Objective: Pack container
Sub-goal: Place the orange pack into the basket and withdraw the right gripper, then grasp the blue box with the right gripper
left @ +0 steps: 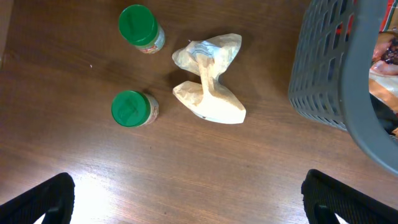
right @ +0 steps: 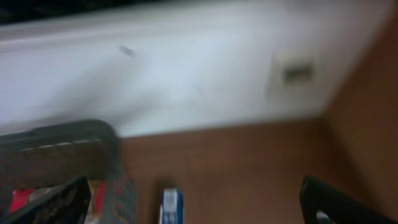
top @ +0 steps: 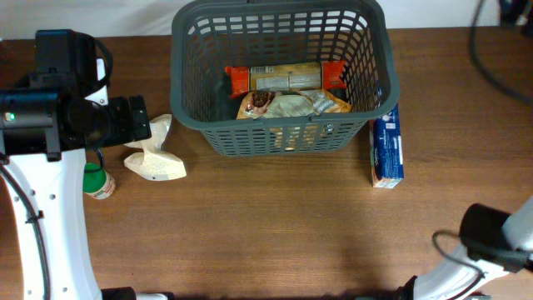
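Observation:
The dark grey basket (top: 283,133) stands at the back centre and holds a red-ended packet (top: 287,79) and a crumpled snack bag (top: 293,104). A beige twisted bag (top: 152,158) lies left of it, below my left arm; it also shows in the left wrist view (left: 209,93). Two green-lidded jars (left: 142,28) (left: 133,109) stand beside it. A blue box (top: 387,150) stands at the basket's right side, also in the right wrist view (right: 171,205). My left gripper (left: 186,202) is open and empty above the table. My right gripper (right: 193,205) is open and empty, far from the box.
The basket's corner (left: 348,81) fills the right of the left wrist view. A white wall (right: 186,68) lies behind the table. Black cables (top: 491,50) hang at the back right. One jar (top: 98,182) peeks out under the left arm.

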Controlling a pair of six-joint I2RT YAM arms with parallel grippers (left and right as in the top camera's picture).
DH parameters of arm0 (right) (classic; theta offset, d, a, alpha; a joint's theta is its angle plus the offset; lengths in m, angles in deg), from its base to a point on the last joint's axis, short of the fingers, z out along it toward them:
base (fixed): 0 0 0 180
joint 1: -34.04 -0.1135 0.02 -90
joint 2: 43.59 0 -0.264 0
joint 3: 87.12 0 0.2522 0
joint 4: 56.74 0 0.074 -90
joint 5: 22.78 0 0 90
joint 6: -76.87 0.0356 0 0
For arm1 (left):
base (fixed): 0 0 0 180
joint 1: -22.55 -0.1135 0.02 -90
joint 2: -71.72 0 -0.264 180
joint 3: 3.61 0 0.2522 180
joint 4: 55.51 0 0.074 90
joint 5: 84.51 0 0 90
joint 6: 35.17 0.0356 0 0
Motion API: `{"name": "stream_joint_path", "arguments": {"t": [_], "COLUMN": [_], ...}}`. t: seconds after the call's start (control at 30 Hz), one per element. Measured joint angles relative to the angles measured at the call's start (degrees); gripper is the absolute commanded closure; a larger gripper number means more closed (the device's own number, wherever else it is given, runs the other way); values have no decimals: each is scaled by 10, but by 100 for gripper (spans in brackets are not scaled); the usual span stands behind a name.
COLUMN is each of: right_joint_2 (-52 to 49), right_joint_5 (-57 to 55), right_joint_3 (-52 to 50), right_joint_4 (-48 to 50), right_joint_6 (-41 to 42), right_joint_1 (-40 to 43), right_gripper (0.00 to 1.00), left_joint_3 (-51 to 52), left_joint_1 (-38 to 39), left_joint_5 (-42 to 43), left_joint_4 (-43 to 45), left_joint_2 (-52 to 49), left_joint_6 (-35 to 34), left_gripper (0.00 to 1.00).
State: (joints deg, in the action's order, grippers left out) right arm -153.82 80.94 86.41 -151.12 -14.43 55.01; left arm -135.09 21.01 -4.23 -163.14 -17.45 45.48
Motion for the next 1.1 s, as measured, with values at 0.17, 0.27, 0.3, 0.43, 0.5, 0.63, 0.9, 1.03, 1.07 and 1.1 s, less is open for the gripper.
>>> {"name": "stream_joint_path", "arguments": {"t": [0.17, 0.27, 0.3, 0.43, 0.5, 0.63, 0.9, 1.03, 1.07, 1.1], "right_joint_2": [-97, -159, -170, -185, -185, -185, -185, -185, -184, -182], "right_joint_5": [38, 58, 64, 80, 86, 93, 94, 98, 99, 100], "right_joint_3": [-111, -221, -259, -374, -412, -485, -585, -611, -611, -611], "right_joint_4": [-39, -38, -32, 22, 50, 103, 179, 198, 198, 197], "right_joint_6": [70, 74, 71, 58, 50, 41, 40, 38, 40, 42], "right_joint_1": [70, 66, 58, 13, -12, -58, -84, -84, -84, -83], "right_gripper": [1, 2, 2, 4, 4, 4, 28, 81, 86, 89], "left_joint_3": [0, 0, 0, 0, 0, 0, 0, 0, 0, 0], "left_joint_1": [0, 0, 0, 0, 0, 0, 0, 0, 0, 0], "left_joint_5": [0, 0, 0, 0, 0, 0, 0, 0, 0, 0], "left_joint_4": [0, 0, 0, 0, 0, 0, 0, 0, 0, 0], "left_joint_2": [0, 0, 0, 0, 0, 0, 0, 0, 0, 0], "left_joint_6": [0, 0, 0, 0, 0, 0, 0, 0, 0, 0], "left_gripper": [1, 1, 1, 1, 1, 1, 1, 1, 1, 1]}}
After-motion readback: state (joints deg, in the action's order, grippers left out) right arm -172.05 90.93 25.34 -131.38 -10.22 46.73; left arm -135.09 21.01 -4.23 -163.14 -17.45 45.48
